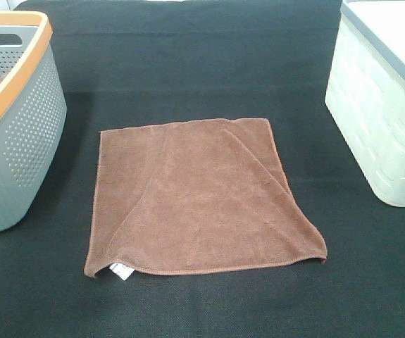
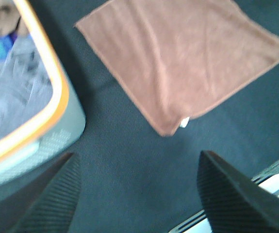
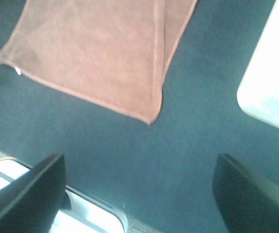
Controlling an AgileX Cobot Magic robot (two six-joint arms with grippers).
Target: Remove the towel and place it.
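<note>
A perforated grey plastic basket (image 1: 19,127) with an orange rim, cut off at left. Mid-worktop (image 1: 188,63), on black fabric, the fuzzy brown towel (image 1: 195,197) lies flat. Right, a ribbed pale bin (image 1: 385,113). Both grippers' fingers (image 2: 47,199) (image 3: 246,194) are spread wide, empty.

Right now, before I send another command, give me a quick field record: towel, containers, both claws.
towel: spread nearly flat on the black table, one edge folded over, white tag at the near left corner
grey basket: left of the towel, orange rim, cloth inside, not touching the towel
white bin: right of the towel, apart from it
left claw: open, empty, above bare table
right claw: open, empty, above bare table
</note>
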